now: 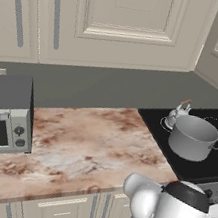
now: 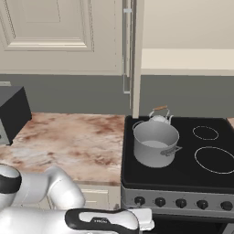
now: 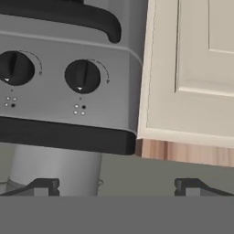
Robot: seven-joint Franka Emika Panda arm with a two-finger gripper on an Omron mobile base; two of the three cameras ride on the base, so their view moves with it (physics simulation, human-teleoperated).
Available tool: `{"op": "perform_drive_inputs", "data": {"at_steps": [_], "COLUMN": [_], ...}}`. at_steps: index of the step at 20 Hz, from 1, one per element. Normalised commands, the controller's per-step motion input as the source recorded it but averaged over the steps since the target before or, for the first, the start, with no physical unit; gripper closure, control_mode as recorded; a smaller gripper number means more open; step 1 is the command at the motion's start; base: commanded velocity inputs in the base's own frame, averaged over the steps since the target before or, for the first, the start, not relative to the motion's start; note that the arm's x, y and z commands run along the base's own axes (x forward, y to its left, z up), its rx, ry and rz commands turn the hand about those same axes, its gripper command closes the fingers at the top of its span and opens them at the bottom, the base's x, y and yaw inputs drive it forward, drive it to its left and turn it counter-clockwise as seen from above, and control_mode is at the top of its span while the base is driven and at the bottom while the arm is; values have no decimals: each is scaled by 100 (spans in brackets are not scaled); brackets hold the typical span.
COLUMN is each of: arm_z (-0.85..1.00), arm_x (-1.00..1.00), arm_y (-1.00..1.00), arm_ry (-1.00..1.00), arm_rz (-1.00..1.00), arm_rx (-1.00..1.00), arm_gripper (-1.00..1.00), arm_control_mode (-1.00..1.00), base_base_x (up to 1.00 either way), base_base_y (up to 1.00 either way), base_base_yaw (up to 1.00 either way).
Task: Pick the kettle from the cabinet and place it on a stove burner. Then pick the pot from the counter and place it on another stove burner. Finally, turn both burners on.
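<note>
One wide grey metal pot point(image 2: 156, 143) and one small silvery kettle point(image 2: 160, 116) sit on the black stove point(image 2: 183, 171). Five knobs point(image 2: 181, 203) line its front. The claw point(image 3: 116, 186) gapes, holding nothing.

arm folded low, gripper point(image 3: 117, 186) wide open
forearm lies near-horizontal across the bottom of right base view; finger tips point(image 3: 45, 186) well apart, nothing between them

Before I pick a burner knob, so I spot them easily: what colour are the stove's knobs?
Black, on a grey metal panel; the hand view shows the stove's knobs best.
</note>
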Motion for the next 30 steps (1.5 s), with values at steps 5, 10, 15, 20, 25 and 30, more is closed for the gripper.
{"op": "perform_drive_inputs", "data": {"at_steps": [5,10,15,20,25,30], "arm_z": [-8,-6,-13,-12,-23,-24], "arm_x": [18,21,14,13,4,4], "arm_y": [0,-3,-10,-7,-8,-9], "arm_ry": [-9,-2,0,0,-1,-2], "arm_rz": [0,0,0,0,0,0], "arm_rx": [0,0,0,0,1,1], "arm_gripper": [-100,-100,-100,-100,-100,-100], "arm_control_mode": [-100,-100,-100,-100,-100,-100], "base_base_x": [0,0,0,0,0,0], "base_base_y": [0,0,0,0,0,0], "base_base_yaw": [0,0,0,0,0,0]}}
